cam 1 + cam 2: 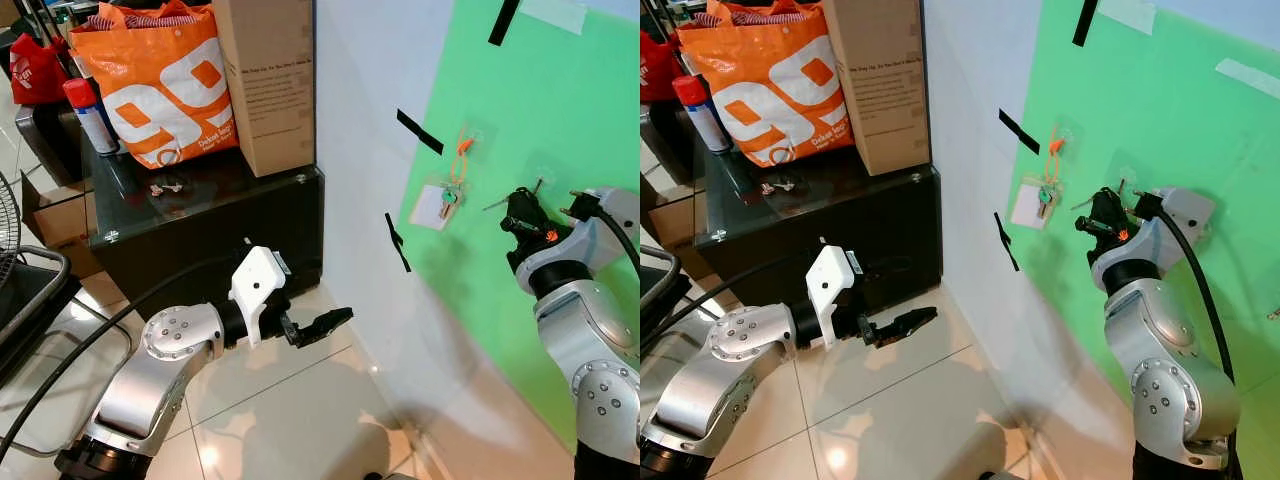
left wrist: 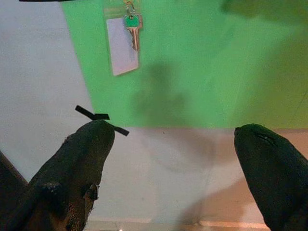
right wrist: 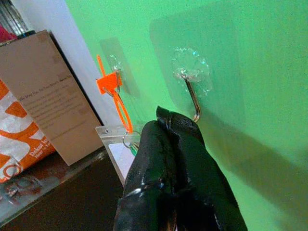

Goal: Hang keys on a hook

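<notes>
1. Head views: my right claw [image 1: 520,212] is raised against the green sheet on the wall [image 1: 560,130], fingers clenched together with nothing between them.
2. The keys with a green-capped head and clear card tag [image 1: 447,200] hang from an orange zip-tie loop [image 1: 461,160] on a clear adhesive hook on that sheet, just to the left of my right claw, apart from it.
3. My left claw [image 1: 322,324] is low over the tiled floor [image 1: 280,400], fingers released and spread, holding nothing, pointing toward the white wall.
4. Black tape strips [image 1: 419,131] sit along the sheet's edge.
5. Left of the wall: a black glass-topped bench [image 1: 200,215] carrying an orange printed shopping bag [image 1: 160,85], a tall brown cardboard box [image 1: 265,85] and a red-capped spray can [image 1: 90,115].
6. Left wrist view: spread black fingers [image 2: 77,168], and beyond them the key and tag high on the green sheet; one tape strip on the white wall.
7. Right wrist view: fingers [image 3: 173,178] pressed shut, tips just below a bare metal hook on a clear adhesive pad [image 3: 192,86]. Orange tie, key ring and tag hang from the neighbouring hook.
</notes>
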`<state>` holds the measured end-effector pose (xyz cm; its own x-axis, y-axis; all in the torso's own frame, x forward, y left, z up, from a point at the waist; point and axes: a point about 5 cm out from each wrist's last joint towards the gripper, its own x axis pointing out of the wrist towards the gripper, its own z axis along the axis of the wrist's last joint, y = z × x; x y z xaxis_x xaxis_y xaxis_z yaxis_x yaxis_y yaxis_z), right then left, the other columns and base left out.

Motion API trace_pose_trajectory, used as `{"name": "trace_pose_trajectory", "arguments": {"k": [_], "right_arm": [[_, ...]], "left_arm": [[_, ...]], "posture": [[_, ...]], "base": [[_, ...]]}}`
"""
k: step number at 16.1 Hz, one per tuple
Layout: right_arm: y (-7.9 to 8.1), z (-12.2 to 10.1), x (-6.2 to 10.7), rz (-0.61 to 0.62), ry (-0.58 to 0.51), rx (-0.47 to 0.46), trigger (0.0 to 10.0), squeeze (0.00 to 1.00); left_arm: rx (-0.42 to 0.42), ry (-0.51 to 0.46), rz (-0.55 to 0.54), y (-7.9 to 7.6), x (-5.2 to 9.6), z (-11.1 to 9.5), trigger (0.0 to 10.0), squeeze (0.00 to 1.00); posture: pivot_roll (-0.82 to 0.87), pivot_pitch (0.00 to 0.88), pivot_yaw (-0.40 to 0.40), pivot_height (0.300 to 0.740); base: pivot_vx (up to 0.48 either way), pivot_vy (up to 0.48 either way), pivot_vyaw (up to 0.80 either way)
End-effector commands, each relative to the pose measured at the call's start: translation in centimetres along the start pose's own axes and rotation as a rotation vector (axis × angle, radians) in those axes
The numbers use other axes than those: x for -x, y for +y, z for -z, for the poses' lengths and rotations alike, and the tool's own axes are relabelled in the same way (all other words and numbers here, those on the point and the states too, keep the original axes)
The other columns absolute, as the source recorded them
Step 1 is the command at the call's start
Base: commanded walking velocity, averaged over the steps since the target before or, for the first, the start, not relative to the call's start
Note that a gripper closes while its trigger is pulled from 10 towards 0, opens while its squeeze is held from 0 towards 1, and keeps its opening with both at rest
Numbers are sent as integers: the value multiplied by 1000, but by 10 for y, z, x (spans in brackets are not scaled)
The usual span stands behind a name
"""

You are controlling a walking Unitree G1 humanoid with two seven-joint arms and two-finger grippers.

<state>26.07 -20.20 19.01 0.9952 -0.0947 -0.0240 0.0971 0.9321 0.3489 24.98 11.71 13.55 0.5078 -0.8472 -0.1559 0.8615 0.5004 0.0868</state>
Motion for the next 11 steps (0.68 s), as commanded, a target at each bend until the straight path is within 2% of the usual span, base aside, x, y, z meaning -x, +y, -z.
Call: {"name": "trace_pose_trajectory", "arguments": {"k": [1, 4, 6, 8, 11], "right_arm": [[-6, 1, 0, 25, -4, -11, 10000, 0], [-1, -11, -1, -24, -56, -162, 10000, 0], [-1, -17, -3, -47, -63, -348, 10000, 0], [-1, -20, -3, -48, -77, -408, 10000, 0], [-6, -30, -4, -43, -123, -549, 10000, 0]], "left_arm": [[-29, 3, 11, 1, -3, -3, 10000, 0], [-27, 3, 12, 1, -2, -3, 10000, 0], [-23, 6, 11, 1, -2, -2, 10000, 0], [-23, 6, 10, 1, -2, -2, 10000, 0], [-21, 9, 8, 1, -1, -1, 10000, 0]], "posture": [[-68, 0, 25, 740], [-70, 0, 26, 740], [-68, 0, 24, 740], [-67, 0, 23, 740], [-66, 0, 24, 740]], "base": [[0, 0, 0], [0, 0, 0], [0, 0, 0], [0, 0, 0], [0, 0, 0]]}}
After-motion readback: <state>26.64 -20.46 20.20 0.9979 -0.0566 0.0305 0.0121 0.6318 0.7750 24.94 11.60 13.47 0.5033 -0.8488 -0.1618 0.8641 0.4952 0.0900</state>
